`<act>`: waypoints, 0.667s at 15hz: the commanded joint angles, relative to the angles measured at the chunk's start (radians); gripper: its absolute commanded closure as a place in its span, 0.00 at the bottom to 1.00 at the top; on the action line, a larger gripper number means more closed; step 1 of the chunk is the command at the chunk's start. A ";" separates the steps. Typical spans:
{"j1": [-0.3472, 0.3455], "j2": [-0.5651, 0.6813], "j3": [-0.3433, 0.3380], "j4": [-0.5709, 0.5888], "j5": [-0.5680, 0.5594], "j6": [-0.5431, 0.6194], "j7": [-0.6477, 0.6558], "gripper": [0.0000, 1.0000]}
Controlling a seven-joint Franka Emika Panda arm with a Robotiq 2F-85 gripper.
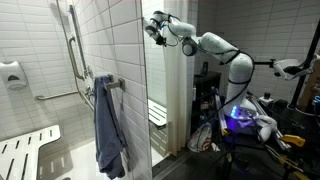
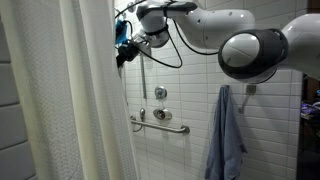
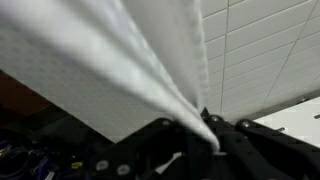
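Shower curtain (image 3: 130, 70) fills your wrist view, bunched into a fold right at the end effector (image 3: 208, 128), which is clamped shut on it (up high, at its edge). Grab looks done. The curtain only covers one side of the tiled wall (image 2: 190, 85), so I'd say the sliding is what's left.

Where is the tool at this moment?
The tool is high up, shut on a fold of the white shower curtain; in an exterior view it sits above and left of the grab bar and blue towel.
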 commanded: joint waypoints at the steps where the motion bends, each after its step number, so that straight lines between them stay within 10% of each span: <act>1: -0.007 0.010 0.034 0.023 -0.026 -0.021 -0.013 0.99; 10: -0.010 0.015 0.061 0.021 -0.020 -0.058 -0.045 0.99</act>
